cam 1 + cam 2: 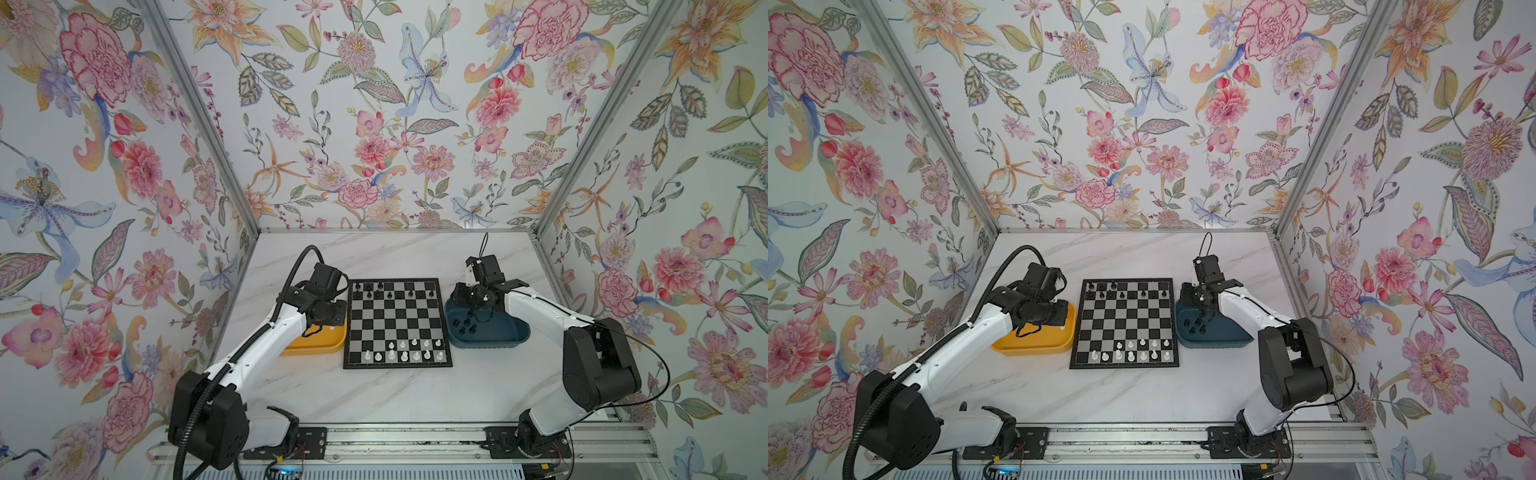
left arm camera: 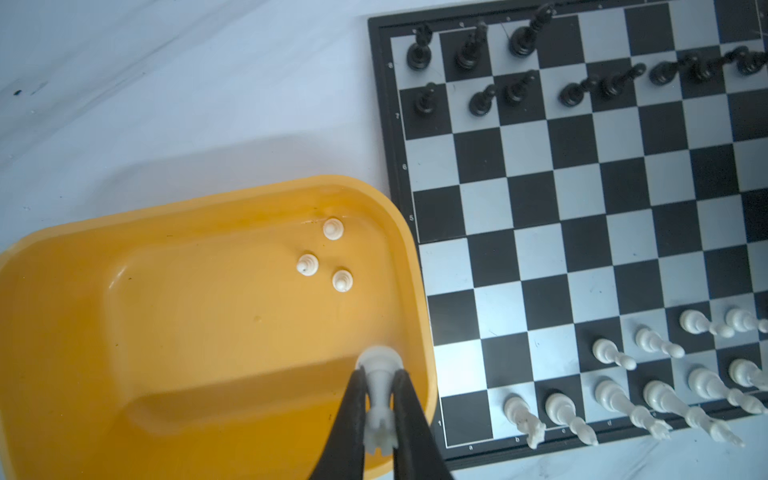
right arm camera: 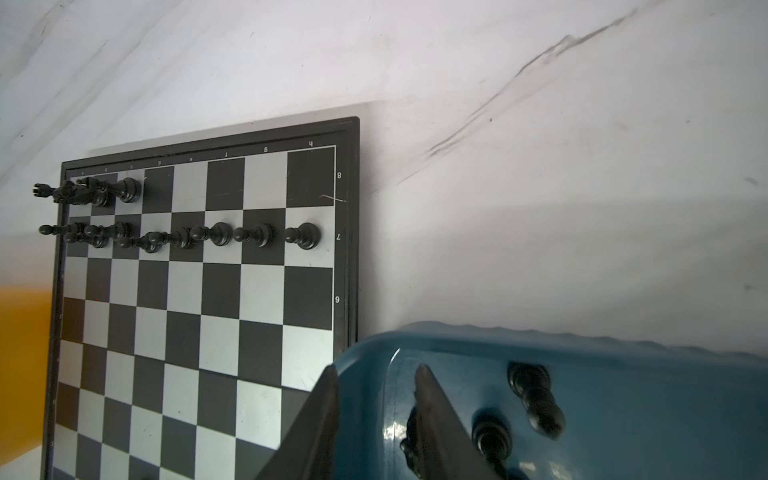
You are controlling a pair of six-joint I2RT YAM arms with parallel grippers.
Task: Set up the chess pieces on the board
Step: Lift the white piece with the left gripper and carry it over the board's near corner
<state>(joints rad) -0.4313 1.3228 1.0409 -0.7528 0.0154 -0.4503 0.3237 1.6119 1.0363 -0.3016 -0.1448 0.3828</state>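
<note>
Left wrist view: left gripper (image 2: 380,376) pinches a white rook (image 2: 379,407) over the yellow tray (image 2: 208,199); right gripper (image 3: 377,370) has its jaws narrowly apart.

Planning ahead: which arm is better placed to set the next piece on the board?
Left. The left gripper is shut on a white rook beside the board; the right gripper is open, empty.

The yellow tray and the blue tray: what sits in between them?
The board lies between them, with the yellow tray on one side and the blue tray on the other. Both top views show it.
</note>
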